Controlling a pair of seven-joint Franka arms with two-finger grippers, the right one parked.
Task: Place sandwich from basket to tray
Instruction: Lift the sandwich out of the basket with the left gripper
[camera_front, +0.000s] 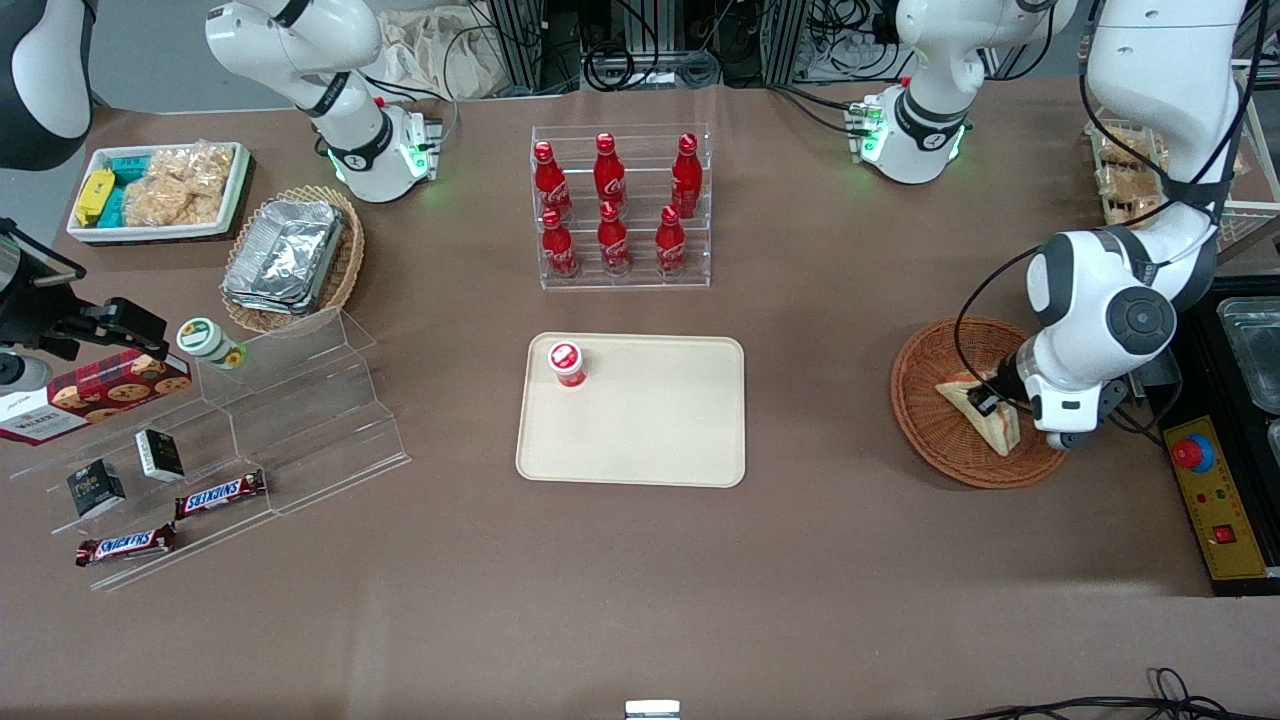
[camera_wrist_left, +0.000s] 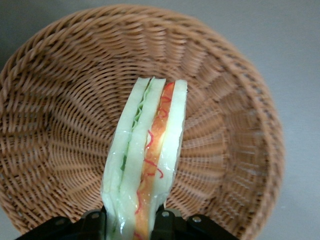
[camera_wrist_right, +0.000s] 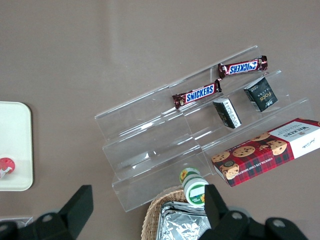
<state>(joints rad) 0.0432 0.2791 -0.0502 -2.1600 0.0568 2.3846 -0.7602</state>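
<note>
Hand (camera_front: 992, 400) pinching one sandwich (camera_wrist_left: 145, 160) in one basket (camera_wrist_left: 50, 125); one tray (camera_front: 640, 440) nearby.

Brown table (camera_front: 850, 560): tray (camera_front: 660, 440), basket (camera_front: 930, 420), bottle rack (camera_front: 622, 205), gripper (camera_front: 985, 400) over basket.

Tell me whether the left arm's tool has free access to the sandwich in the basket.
Probably yes: the tool already sits at the sandwich, fingers flanking it inside the basket, with nothing else there.

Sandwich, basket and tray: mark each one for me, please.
sandwich (camera_wrist_left: 147, 155): left wrist view, on its cut edge, clamped by the tool (camera_wrist_left: 131, 220).
basket (camera_front: 925, 400): front view, on its woven wall.
tray (camera_front: 660, 420): front view, on its bare floor.
</note>
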